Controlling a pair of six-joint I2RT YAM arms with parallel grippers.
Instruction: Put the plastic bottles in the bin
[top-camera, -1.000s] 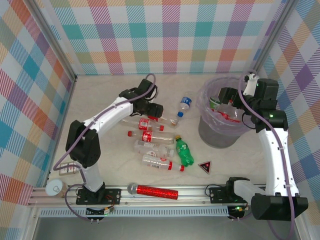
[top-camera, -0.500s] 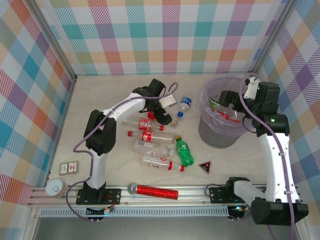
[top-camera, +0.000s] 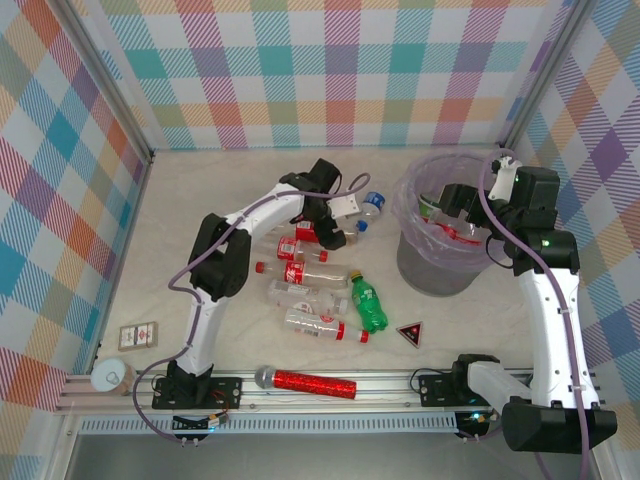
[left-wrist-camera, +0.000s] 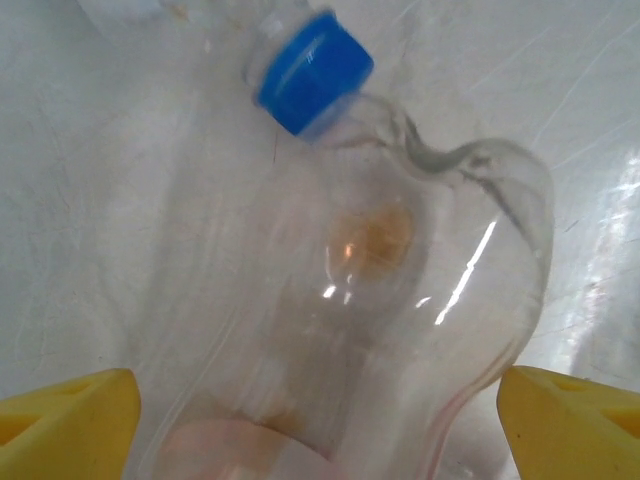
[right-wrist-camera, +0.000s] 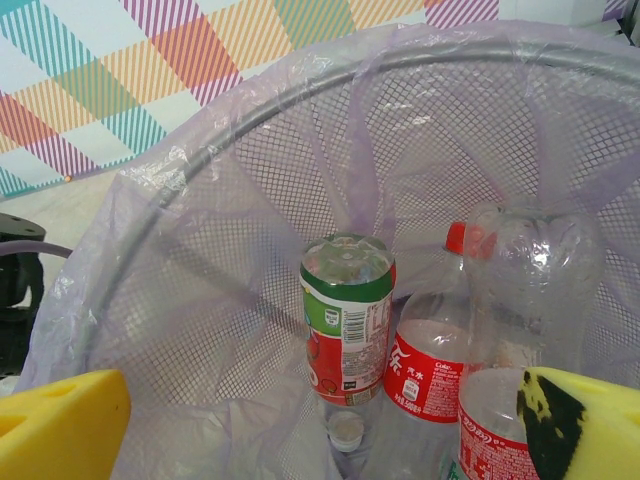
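A red-labelled bottle (right-wrist-camera: 425, 372) in the bin (right-wrist-camera: 200, 260) reads "Cola".

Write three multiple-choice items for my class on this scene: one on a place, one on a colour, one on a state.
1. Where does the red microphone lie?
A. against the far wall
B. along the near rail, between the arm bases
C. on top of a green bottle

2. What colour is the cap of the clear bottle between the left gripper fingers?
A. red
B. green
C. blue

3. How is the right gripper above the bin?
A. open, holding nothing
B. shut on a bottle
C. shut on a dark triangle

Answers:
1 B: the top view shows it lying lengthwise on the rail.
2 C: the left wrist view shows a bright blue cap.
3 A: its yellow fingers stand wide apart with only the bin's contents beneath.
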